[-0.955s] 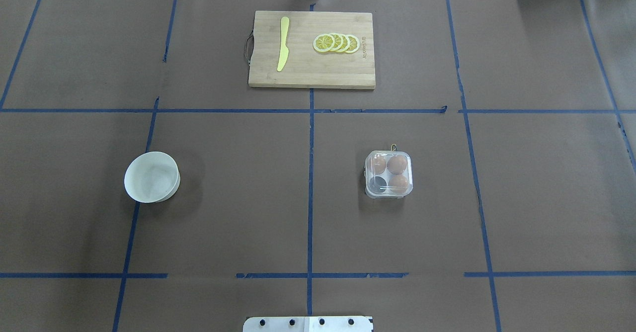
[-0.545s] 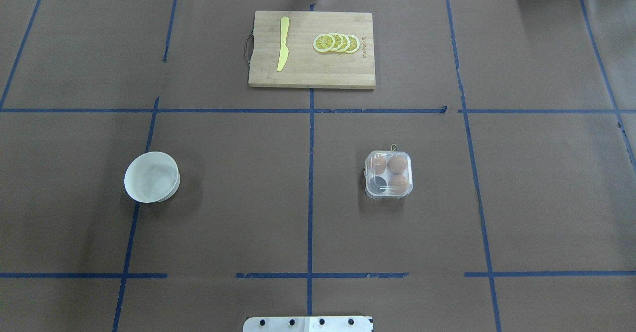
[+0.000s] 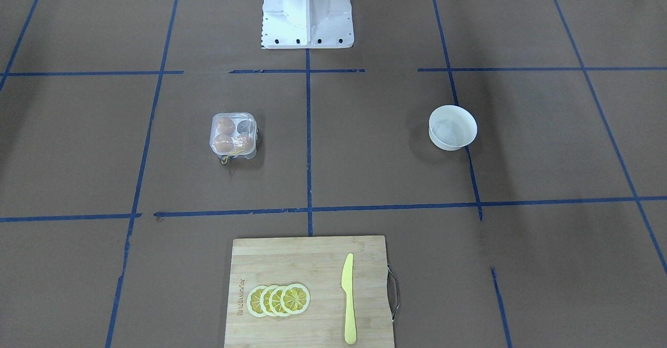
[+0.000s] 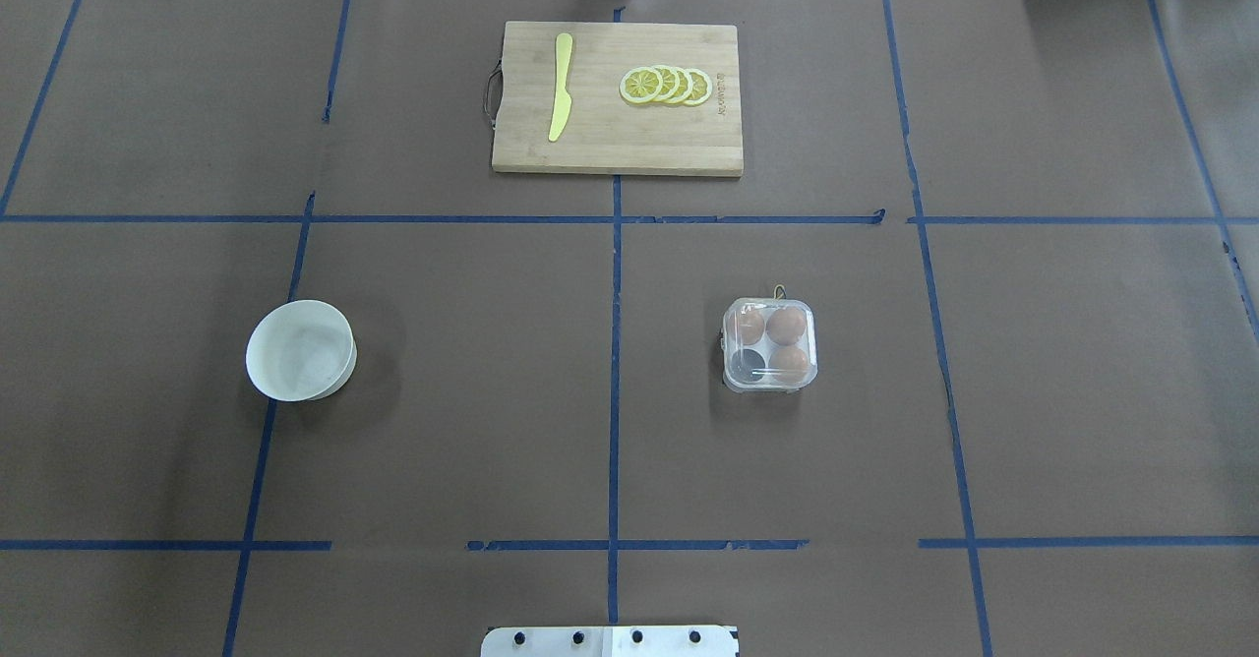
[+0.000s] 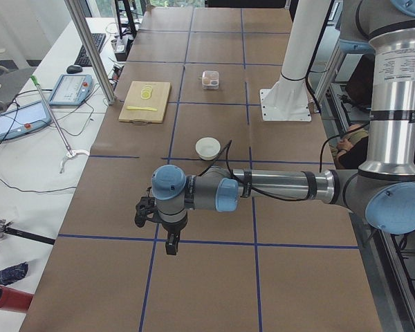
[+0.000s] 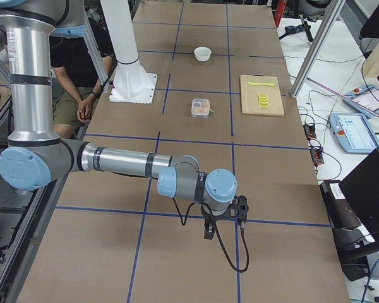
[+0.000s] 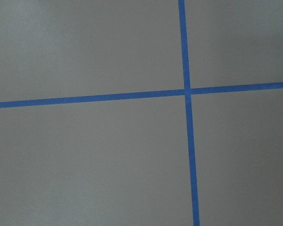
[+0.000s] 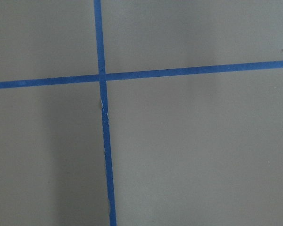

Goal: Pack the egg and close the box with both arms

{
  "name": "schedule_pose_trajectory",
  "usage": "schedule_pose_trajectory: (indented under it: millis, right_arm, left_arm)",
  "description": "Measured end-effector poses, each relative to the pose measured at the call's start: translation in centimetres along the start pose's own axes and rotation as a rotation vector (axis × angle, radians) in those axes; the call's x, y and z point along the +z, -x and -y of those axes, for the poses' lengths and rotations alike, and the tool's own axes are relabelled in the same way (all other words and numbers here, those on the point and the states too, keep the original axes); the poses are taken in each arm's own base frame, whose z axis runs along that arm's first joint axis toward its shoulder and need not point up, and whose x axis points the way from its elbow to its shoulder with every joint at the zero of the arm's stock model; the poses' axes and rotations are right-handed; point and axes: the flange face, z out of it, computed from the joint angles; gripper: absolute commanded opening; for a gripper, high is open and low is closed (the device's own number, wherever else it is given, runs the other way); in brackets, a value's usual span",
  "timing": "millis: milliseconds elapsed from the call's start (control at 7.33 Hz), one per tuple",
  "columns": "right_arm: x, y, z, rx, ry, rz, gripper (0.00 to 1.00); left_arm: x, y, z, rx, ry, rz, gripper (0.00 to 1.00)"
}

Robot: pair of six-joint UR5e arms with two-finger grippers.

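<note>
Left of centre on the brown bench sits the clear box, with three eggs in its cups and the upper-right cup empty. A white bowl stands right of centre. At the bottom, a board carries lemon slices and a yellow knife. A white pedestal is at top centre.

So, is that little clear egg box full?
Not full: the clear plastic box holds three tan-brown eggs; its fourth cup is empty.

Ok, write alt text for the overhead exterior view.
A clear box with three brown eggs and one empty cup sits right of centre on a brown, blue-taped table. A white bowl stands at left; a cutting board beyond holds a yellow knife and lemon slices.
</note>
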Motion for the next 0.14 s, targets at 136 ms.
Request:
schedule_pose_trajectory:
  millis: [136]
  right_arm:
    - [0.00, 0.01, 0.01, -0.001, 0.000, -0.001, 1.00]
  left_arm:
    - [0.00, 0.00, 0.00, 0.000, 0.000, 0.000, 1.00]
